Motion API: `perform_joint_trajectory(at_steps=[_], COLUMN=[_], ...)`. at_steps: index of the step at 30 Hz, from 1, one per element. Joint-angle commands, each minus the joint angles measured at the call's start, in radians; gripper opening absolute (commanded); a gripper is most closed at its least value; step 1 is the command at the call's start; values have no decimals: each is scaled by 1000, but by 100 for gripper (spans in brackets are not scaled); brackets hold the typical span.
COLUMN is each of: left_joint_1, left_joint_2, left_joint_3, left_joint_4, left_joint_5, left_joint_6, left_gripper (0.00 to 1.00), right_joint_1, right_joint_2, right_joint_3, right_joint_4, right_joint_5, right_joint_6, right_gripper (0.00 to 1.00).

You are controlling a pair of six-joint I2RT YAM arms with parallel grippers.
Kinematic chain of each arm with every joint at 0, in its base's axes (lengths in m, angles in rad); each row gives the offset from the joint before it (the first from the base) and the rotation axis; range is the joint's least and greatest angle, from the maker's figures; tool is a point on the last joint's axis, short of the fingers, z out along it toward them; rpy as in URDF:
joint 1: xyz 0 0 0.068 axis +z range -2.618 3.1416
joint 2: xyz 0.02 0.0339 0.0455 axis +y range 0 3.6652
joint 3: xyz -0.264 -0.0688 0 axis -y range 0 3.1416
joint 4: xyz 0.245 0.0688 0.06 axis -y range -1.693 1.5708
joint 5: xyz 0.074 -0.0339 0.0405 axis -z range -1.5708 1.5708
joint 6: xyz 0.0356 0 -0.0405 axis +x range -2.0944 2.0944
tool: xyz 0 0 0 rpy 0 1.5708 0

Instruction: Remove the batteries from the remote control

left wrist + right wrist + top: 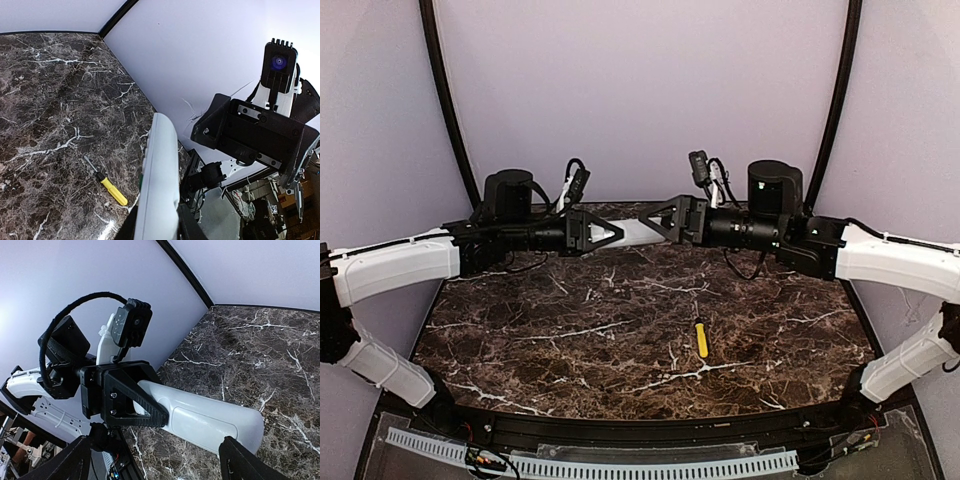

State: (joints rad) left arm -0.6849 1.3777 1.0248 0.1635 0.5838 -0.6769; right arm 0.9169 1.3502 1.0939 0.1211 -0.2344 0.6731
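The white remote control (638,232) hangs level above the far edge of the table, with my left gripper (616,234) shut on its left end. In the left wrist view the remote (161,170) rises from between the fingers (186,222), button side facing the table. The right wrist view shows its smooth back (205,417), where a closed cover panel (200,421) hides the batteries. My right gripper (656,224) is at the remote's free end. Its jaws (155,467) stand open wide, one finger (245,462) just under the remote's tip.
A yellow-handled screwdriver (701,338) lies on the dark marble table (570,330) right of centre, and it also shows in the left wrist view (111,190). White walls and black frame posts (448,110) close off the back.
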Motion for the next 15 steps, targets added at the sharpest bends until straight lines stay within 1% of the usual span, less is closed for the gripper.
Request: perform_joint_trajectory(at_steps=[1, 15], left_joint_1=[4, 5], left_joint_2=[-43, -44], left_joint_3=[-16, -24], left_joint_4=[44, 77], left_joint_5=[22, 51], left_joint_6=[-2, -15], left_gripper=[0, 0], right_joint_1=[12, 16], right_joint_2=[7, 8], right_joint_3=[25, 29], right_joint_4=[-10, -41], right_joint_5=[28, 54], right_joint_6=[5, -8], right_gripper=[88, 88])
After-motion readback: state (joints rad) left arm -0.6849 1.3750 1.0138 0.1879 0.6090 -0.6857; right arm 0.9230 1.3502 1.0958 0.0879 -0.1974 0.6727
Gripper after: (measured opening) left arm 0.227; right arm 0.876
